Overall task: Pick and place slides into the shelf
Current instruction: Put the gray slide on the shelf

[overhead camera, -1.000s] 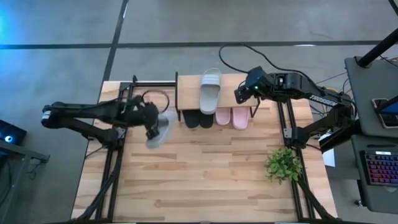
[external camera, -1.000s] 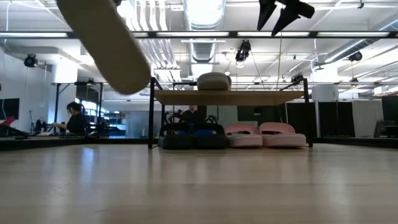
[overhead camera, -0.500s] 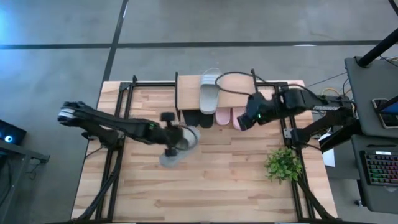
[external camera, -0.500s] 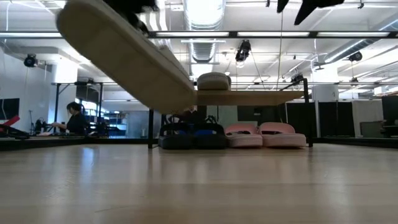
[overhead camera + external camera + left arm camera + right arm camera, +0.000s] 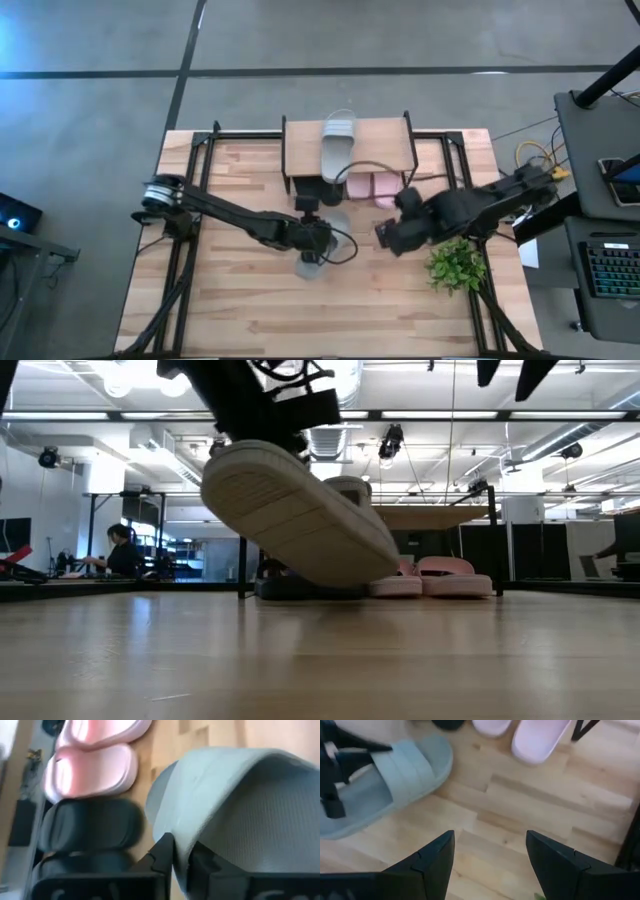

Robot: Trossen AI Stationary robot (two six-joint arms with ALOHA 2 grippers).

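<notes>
The left pincer (image 5: 312,238) is closed on a light grey slide (image 5: 322,245), pinching the edge of its wide strap, as the left wrist view shows with a dark finger (image 5: 165,852) tucked under the strap (image 5: 240,790). The slide hangs tilted over the table (image 5: 250,310), just in front of the shelf (image 5: 300,145); in the low view its ribbed sole (image 5: 300,510) faces the camera and the lower end looks close to the wood, though I cannot tell whether it touches. The other grey slide (image 5: 338,145) already lies on the shelf's plank top, and underneath sit the two black slides (image 5: 90,827) and the two pink slides (image 5: 537,737), side by side. The right pincer (image 5: 490,852) hovers well above the table just beside the held slide, its fingers spread wide and holding nothing. The slide looks like moulded foam: light, a little springy, with a matt surface that should not slip much. Its strap is the natural handle, since it stands proud of the footbed and gives both fingers something to close around, but a hold at one edge of the strap lets the long body swing and droop, as the tilt here suggests. A grip nearer the strap's middle would likely carry it more level for setting beside its partner on the top plank.
</notes>
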